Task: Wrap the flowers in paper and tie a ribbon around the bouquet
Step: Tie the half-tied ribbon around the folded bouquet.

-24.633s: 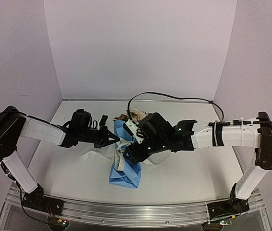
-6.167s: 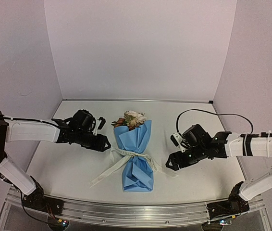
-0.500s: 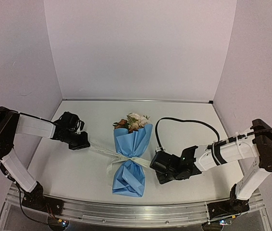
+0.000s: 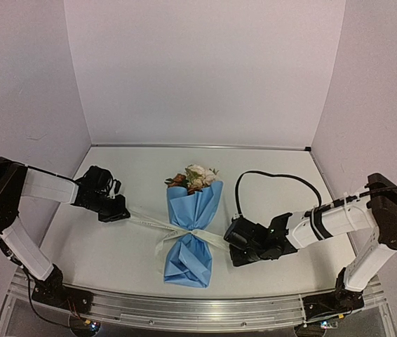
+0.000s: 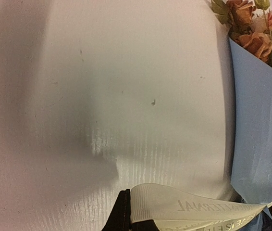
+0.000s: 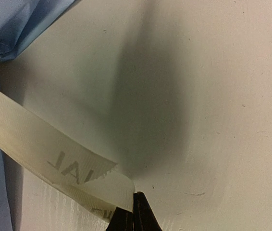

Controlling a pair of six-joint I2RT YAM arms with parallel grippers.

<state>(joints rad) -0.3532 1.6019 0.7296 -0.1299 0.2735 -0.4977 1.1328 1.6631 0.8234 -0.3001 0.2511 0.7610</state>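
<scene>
The bouquet (image 4: 191, 228) lies on the table centre, a light-blue paper (image 5: 261, 120) cone pinched at its middle, with the flowers (image 4: 193, 177) showing at its far wide end. The cream ribbon (image 4: 149, 217) circles the pinched waist and runs out taut to both sides. My left gripper (image 4: 118, 213) is shut on the ribbon's left end (image 5: 174, 207), left of the bouquet. My right gripper (image 4: 232, 242) is shut on the ribbon's right end (image 6: 92, 185), just right of the bundle. The flowers (image 5: 251, 29) also show at the left wrist view's top right.
A black cable (image 4: 276, 179) loops from the right arm over the table behind it. White walls close the table at the back and both sides. The arm bases sit on a metal rail (image 4: 198, 309) at the near edge.
Both grippers have drawn slightly outward with the ribbon ends, left further left, right a little right. The ribbon looks tighter at the bouquet's waist.
</scene>
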